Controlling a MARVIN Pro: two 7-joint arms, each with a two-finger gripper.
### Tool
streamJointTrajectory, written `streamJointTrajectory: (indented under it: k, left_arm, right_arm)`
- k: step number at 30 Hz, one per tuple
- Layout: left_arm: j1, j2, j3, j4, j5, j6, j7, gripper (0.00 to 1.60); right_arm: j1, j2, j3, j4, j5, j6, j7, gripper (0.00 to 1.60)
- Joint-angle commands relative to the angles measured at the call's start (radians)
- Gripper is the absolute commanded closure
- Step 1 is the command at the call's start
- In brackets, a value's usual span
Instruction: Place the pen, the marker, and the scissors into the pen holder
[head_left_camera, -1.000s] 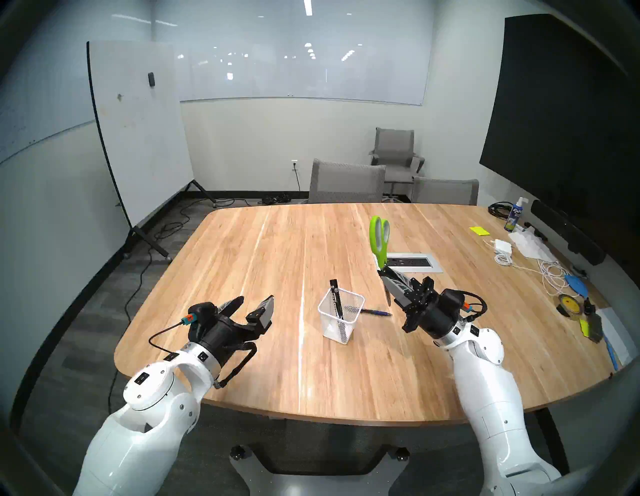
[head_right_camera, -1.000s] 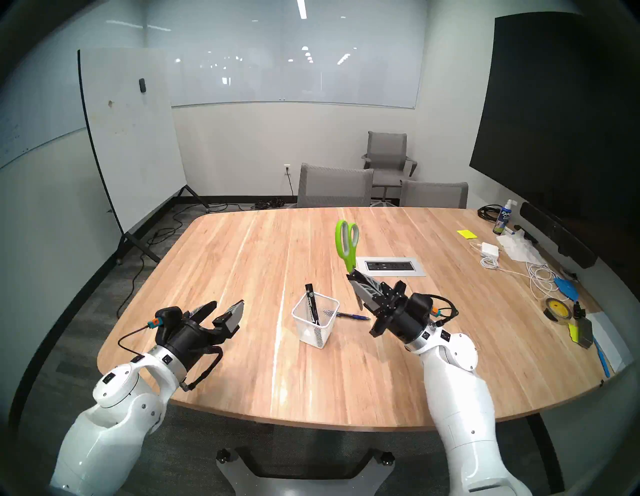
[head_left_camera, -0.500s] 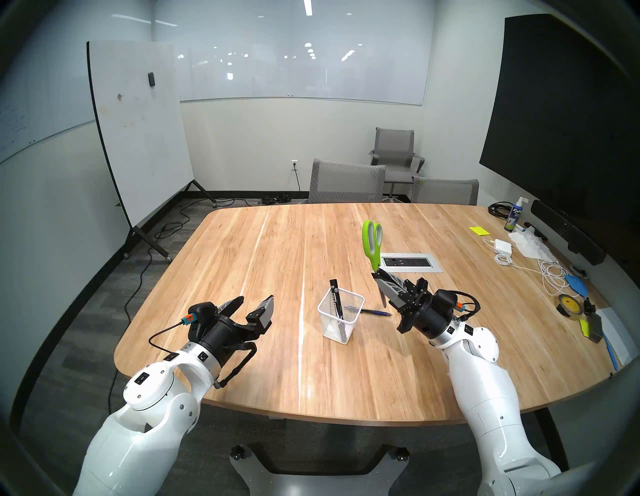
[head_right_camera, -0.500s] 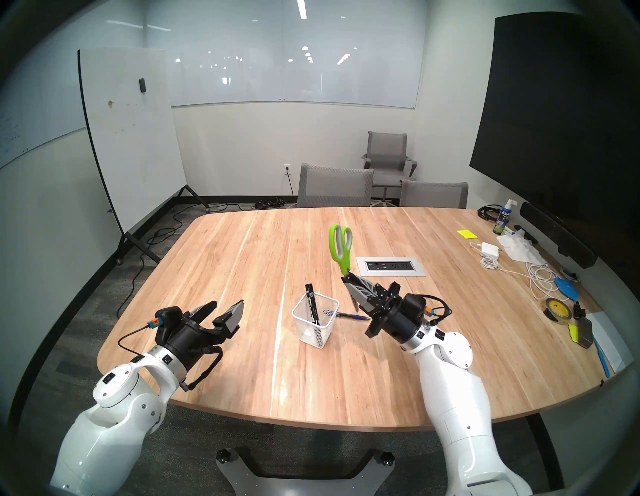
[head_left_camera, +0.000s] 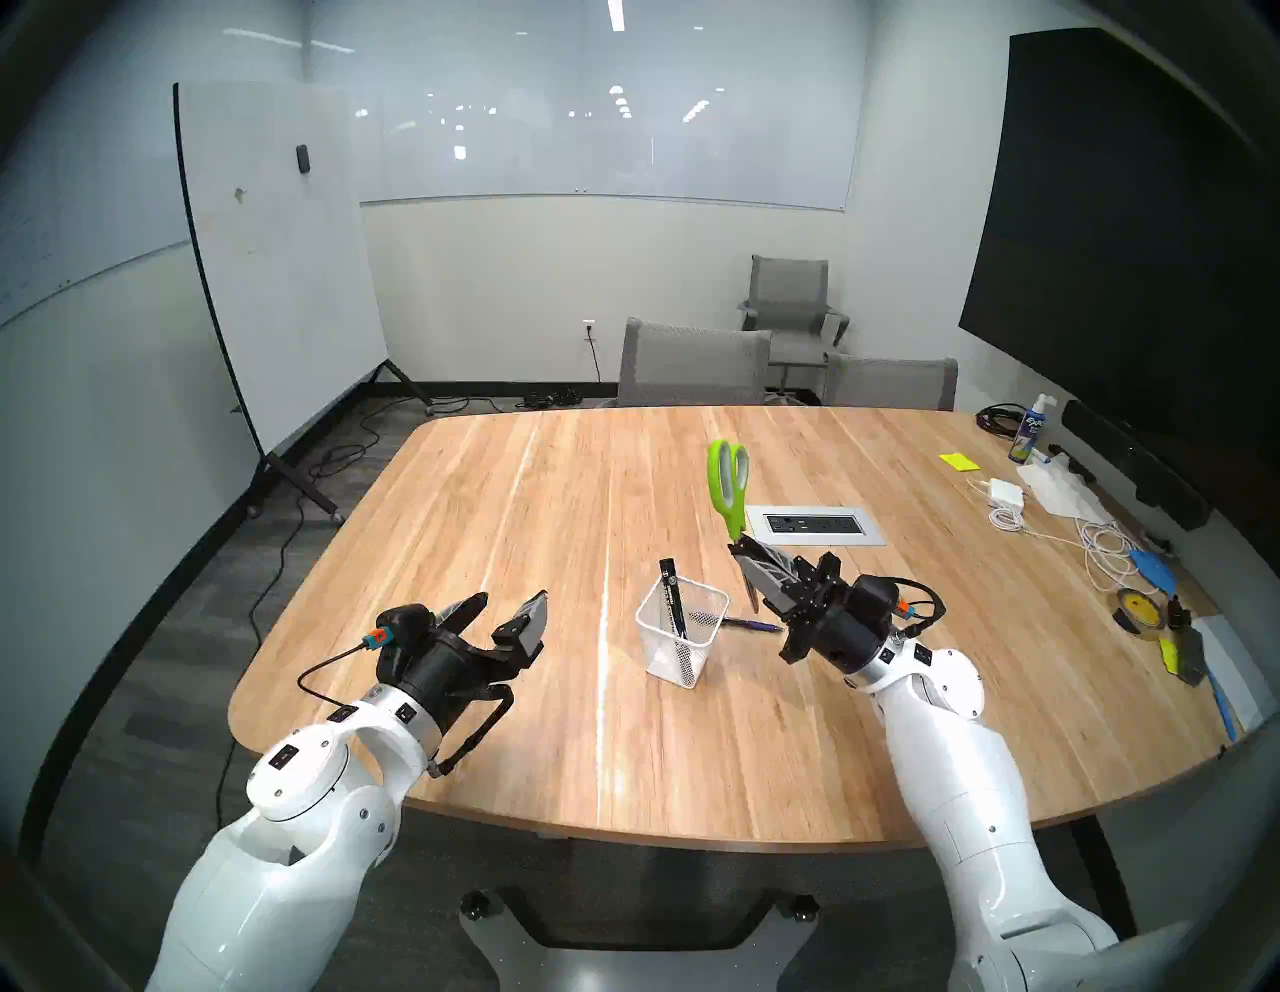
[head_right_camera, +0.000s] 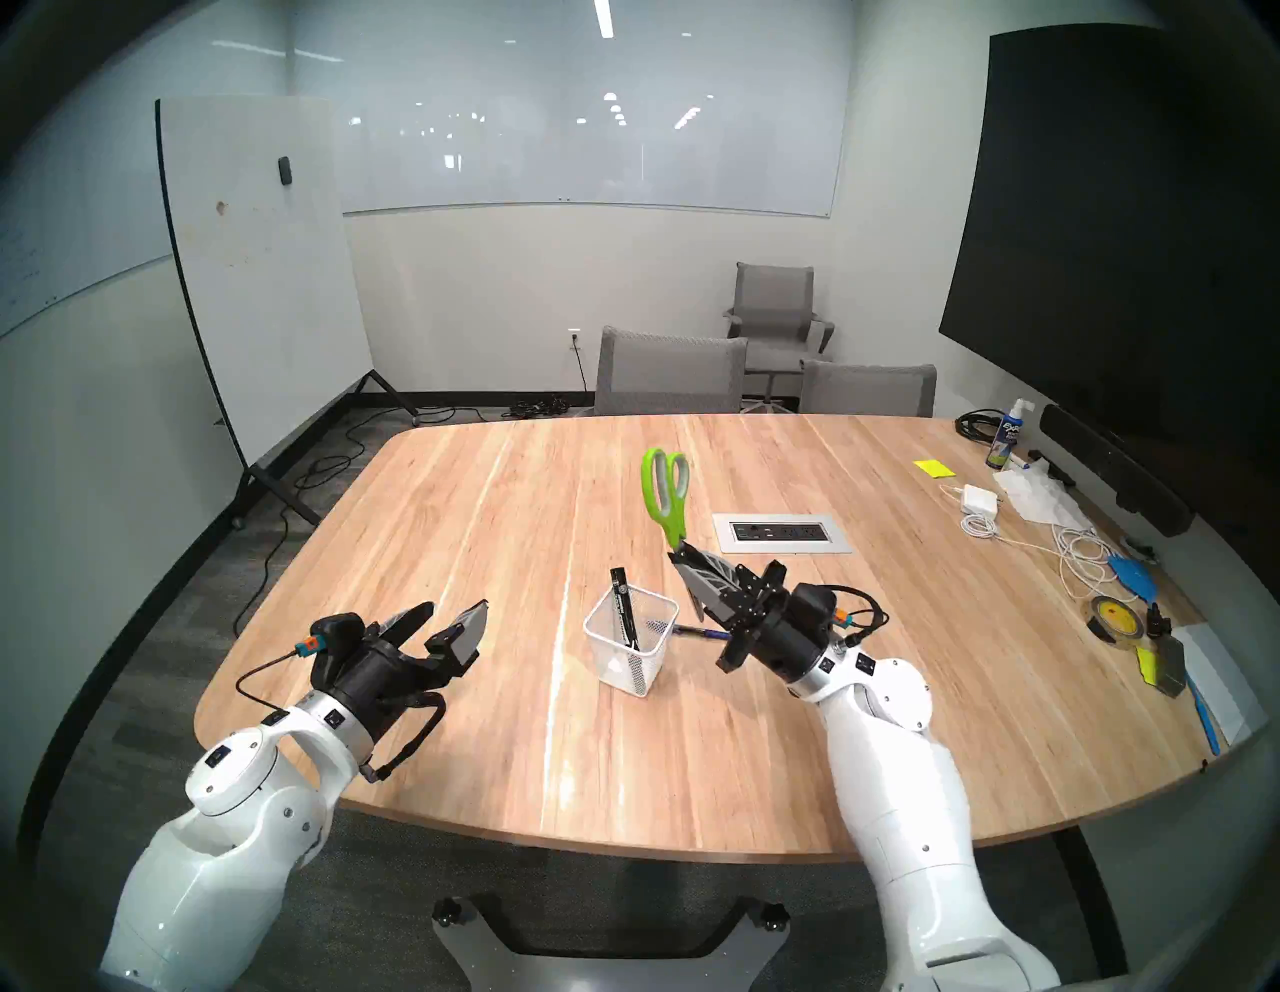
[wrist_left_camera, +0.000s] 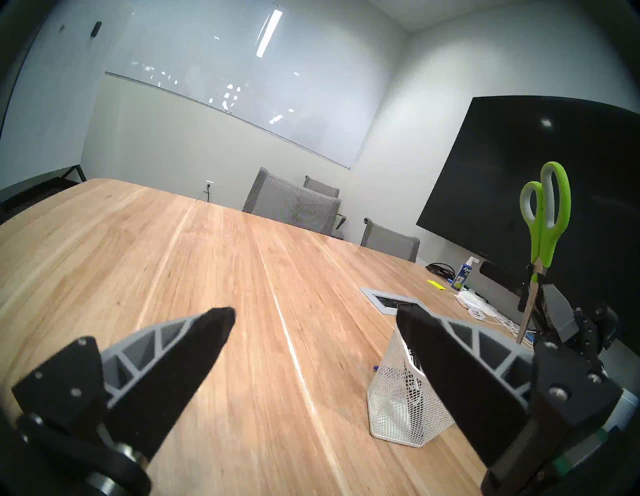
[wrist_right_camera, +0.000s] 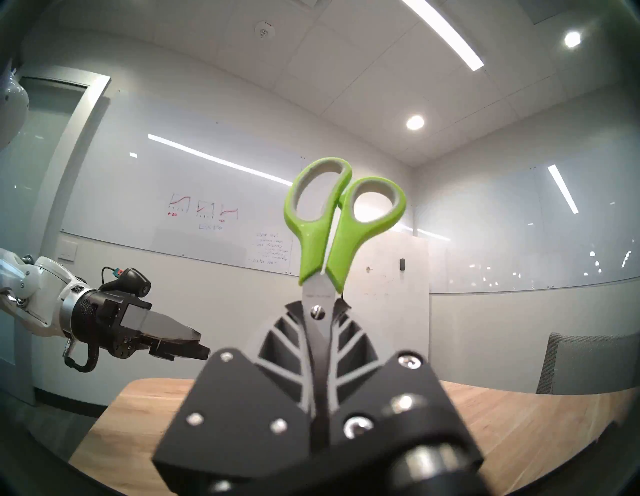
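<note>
Head views: the white mesh pen holder (head_left_camera: 682, 641) stands on the table (head_left_camera: 485, 526), the black marker (head_left_camera: 672, 599) already leaning inside. To the holder's right and above its rim, the right pincer (head_left_camera: 740, 548) is clamped on the scissors (head_left_camera: 729, 488) at the pivot, green handles up, blade tip down, apparently so the blades can enter first. The blue pen (head_left_camera: 751, 625) lies flat just behind and right of the holder. The left pincer (head_left_camera: 509, 601), left of the holder, is spread wide and empty.

Left wrist view: the holder (wrist_left_camera: 398, 398) sits partly behind the pincer's right finger.

Right wrist view: both fingers press the scissors' (wrist_right_camera: 323, 235) blades beside the screw.
</note>
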Motion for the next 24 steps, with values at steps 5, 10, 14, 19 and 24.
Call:
streamJointTrajectory:
  k: [5, 10, 14, 19, 24]
  left_arm:
    - [-0.001, 0.001, -0.001, -0.024, 0.003, -0.002, 0.0, 0.0]
    - [-0.001, 0.0, -0.002, -0.024, 0.003, -0.002, 0.0, 0.0]
    - [-0.001, 0.0, -0.002, -0.024, 0.003, -0.002, 0.0, 0.0]
    - [-0.001, 0.0, -0.002, -0.024, 0.003, -0.002, 0.0, 0.0]
    - [-0.001, 0.0, -0.002, -0.024, 0.003, -0.002, 0.0, 0.0]
  right_arm:
    - [0.047, -0.017, -0.017, 0.022, -0.001, -0.006, -0.005, 1.6]
    - [0.05, -0.022, -0.025, 0.024, -0.001, -0.008, -0.005, 1.6]
    - [0.054, -0.026, -0.033, 0.029, -0.002, -0.011, -0.006, 1.6]
    - [0.057, -0.028, -0.039, 0.038, 0.001, -0.014, -0.003, 1.6]
    - [0.058, -0.03, -0.042, 0.045, 0.002, -0.018, -0.002, 1.6]
